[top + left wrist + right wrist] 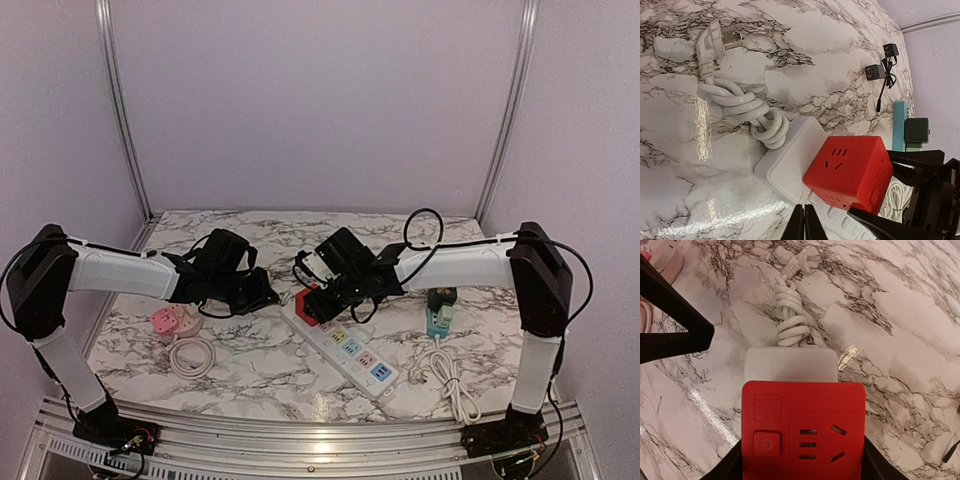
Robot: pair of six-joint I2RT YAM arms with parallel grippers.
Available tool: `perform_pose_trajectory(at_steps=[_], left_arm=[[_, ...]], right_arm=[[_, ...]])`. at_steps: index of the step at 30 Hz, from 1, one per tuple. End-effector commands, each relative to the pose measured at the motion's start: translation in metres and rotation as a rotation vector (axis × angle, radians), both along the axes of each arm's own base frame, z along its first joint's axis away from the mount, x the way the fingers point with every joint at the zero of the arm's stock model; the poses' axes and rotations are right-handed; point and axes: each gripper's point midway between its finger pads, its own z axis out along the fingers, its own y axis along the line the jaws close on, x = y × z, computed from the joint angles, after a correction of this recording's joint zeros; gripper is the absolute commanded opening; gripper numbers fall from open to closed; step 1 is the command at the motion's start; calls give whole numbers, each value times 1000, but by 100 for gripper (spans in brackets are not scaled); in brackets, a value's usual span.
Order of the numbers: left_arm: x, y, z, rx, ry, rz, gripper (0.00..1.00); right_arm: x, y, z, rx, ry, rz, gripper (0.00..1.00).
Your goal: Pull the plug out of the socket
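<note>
A red cube plug sits in the end of the white socket strip, which lies flat on the marble table. My right gripper is shut on the cube, one black finger against each of its side faces. Its fingers also show in the left wrist view. My left gripper is shut and empty. Its tips are over the strip's edge, just beside the cube. Its finger shows in the right wrist view.
The strip's knotted white cord and plug lie beyond its end. A pink round socket with a coiled cord is at the left. A teal strip with a dark adapter and a white cable are at the right. Small black adapters lie far off.
</note>
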Motion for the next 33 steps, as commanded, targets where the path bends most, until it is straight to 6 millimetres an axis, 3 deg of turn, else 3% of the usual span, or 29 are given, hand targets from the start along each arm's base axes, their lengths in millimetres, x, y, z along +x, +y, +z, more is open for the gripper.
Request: perform_pose_trajectory(at_steps=[1,16,23,33], left_arm=[[-4,-7,-21,-29,46,-20,2],[-3,-27,-50,-58,94,-50,0],[0,-33,-49,-92,95,-44,0],[-1,-25,-24,-96,58,-25,0]], right_arm=[[-8,-1,3,25,25,-26,23],[-4,3,-3,13,29,-34,23],[-3,4,-3,14,29,-36,23],[-3,3,-5,10,28,-44,22]])
